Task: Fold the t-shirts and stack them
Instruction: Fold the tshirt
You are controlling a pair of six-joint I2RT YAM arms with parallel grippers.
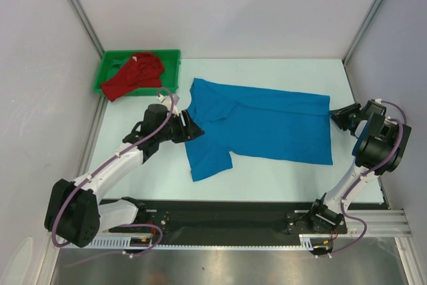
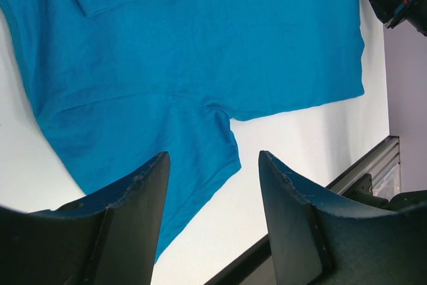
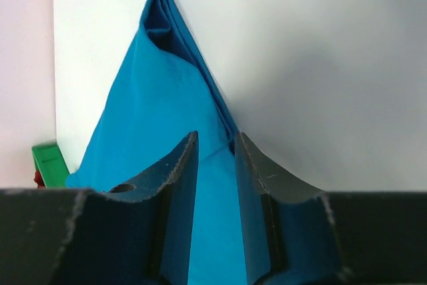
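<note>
The blue t-shirt [image 1: 267, 125] lies partly folded on the white table, collar to the left, one sleeve pointing toward the near edge. The red t-shirt [image 1: 133, 75] sits crumpled in the green tray [image 1: 171, 58]. My left gripper [image 1: 193, 127] hovers at the blue shirt's collar side. In the left wrist view it [image 2: 213, 158] is open wide above the sleeve [image 2: 153, 151], holding nothing. My right gripper [image 1: 335, 117] is at the shirt's right hem. In the right wrist view its jaws [image 3: 215, 139] stand a narrow gap apart, with blue cloth [image 3: 160, 118] showing between them.
The green tray stands at the table's back left corner, its edge also seen as a green tray [image 3: 48, 161] in the right wrist view. Grey walls close in the left, back and right sides. A black mounting rail [image 1: 227, 215] runs along the near edge.
</note>
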